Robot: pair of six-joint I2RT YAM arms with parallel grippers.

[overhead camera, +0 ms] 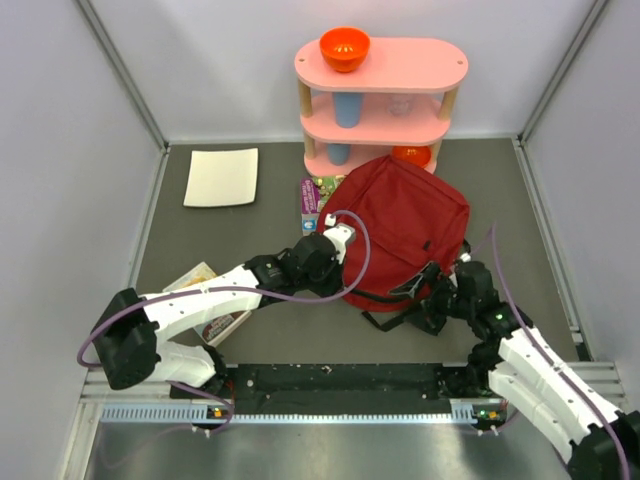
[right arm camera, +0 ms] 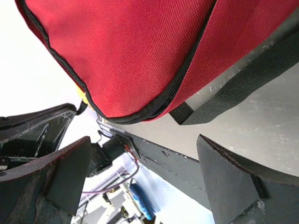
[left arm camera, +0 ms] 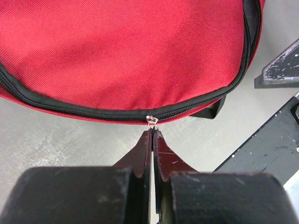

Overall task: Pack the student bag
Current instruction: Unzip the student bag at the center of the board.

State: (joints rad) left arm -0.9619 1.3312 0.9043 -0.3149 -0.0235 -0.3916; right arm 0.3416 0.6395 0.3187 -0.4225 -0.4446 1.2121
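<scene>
The student bag [overhead camera: 405,225] lies flat on the dark table [overhead camera: 240,235], just in front of the pink shelf [overhead camera: 400,75] and right of centre. It is soft dark-red woven fabric with a rounded edge. A black zipper [left arm camera: 84,111] runs closed along its seam, and black straps [right arm camera: 233,88] lie off its near side. The left tool [left arm camera: 153,133] is pressed together, pinching the small metal zipper pull [left arm camera: 151,120]. The right tool [right arm camera: 145,177] is spread wide near the straps, holding nothing.
</scene>
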